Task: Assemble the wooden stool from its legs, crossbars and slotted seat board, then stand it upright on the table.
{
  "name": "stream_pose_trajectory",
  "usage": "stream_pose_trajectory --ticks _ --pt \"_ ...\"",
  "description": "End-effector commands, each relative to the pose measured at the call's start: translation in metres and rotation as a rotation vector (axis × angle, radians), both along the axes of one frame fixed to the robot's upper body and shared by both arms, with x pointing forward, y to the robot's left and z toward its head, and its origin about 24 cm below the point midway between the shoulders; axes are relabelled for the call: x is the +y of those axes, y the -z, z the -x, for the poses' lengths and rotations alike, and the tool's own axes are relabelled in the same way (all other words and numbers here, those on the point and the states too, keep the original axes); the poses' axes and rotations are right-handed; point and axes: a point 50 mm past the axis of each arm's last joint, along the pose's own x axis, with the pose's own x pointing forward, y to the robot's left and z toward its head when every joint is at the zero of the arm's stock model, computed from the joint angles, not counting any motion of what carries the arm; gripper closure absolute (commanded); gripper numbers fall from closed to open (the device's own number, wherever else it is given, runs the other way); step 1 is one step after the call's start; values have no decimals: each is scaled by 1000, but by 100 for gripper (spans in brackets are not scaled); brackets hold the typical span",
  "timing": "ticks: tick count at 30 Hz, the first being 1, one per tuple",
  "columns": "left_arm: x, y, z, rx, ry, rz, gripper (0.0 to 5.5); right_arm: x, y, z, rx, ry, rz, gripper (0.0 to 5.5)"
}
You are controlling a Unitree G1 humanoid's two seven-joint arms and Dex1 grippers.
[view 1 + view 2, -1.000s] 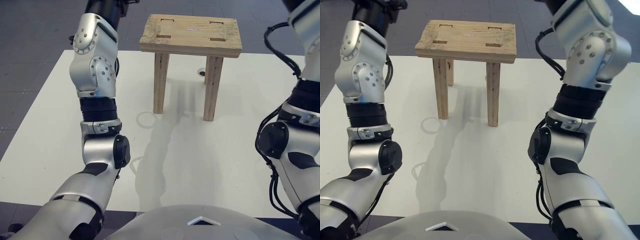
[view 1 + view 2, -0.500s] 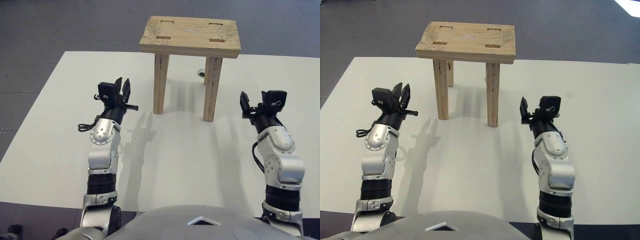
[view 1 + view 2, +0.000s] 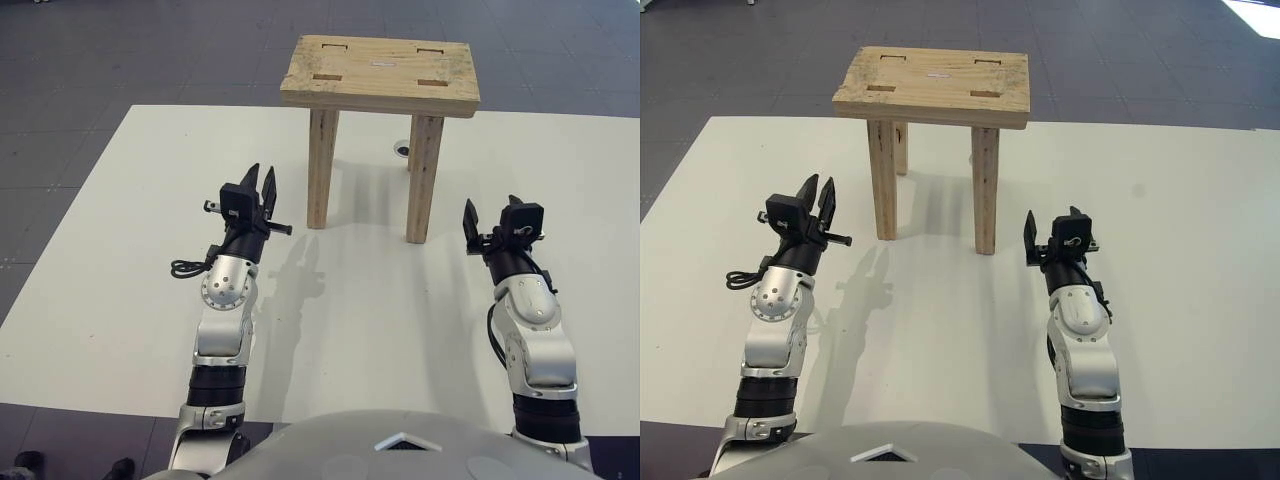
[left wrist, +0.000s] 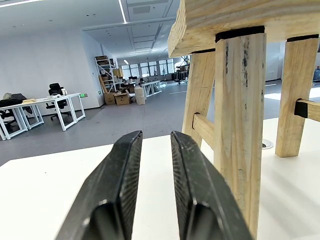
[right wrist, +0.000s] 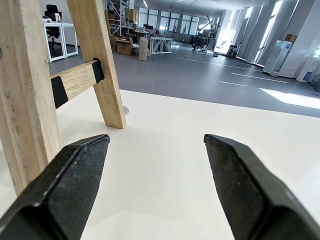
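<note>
The wooden stool (image 3: 380, 75) stands upright at the far middle of the white table (image 3: 350, 330), its slotted seat board on top of the legs (image 3: 318, 170). A crossbar (image 5: 75, 80) joins two legs. My left gripper (image 3: 259, 191) hovers low over the table, just left of the near left leg and apart from it. Its fingers (image 4: 116, 185) are open by a narrow gap with nothing between them. My right gripper (image 3: 492, 222) hangs to the right of the near right leg (image 3: 425, 180), wide open and empty.
A small round fitting (image 3: 402, 148) sits in the tabletop under the stool. A black cable (image 3: 185, 268) loops beside my left wrist. Bare white tabletop stretches between and in front of both arms. The table's edges run along both sides and the front.
Both arms came down from a raised, folded pose and now stretch low over the table toward the stool. In the last half second both grippers drew inward. The stool stayed put.
</note>
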Motion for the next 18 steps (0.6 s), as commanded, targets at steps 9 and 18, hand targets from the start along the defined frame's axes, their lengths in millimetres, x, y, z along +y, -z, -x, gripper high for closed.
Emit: stream_pose_trajectory --ticks 9,18 --pt "-3 -3 -4 -24 -24 -20 379 5 1 -6 -6 -9 18 201" --pt "-2 3 5 6 -92 27 310 6 -3 -7 -8 -48 26 201"
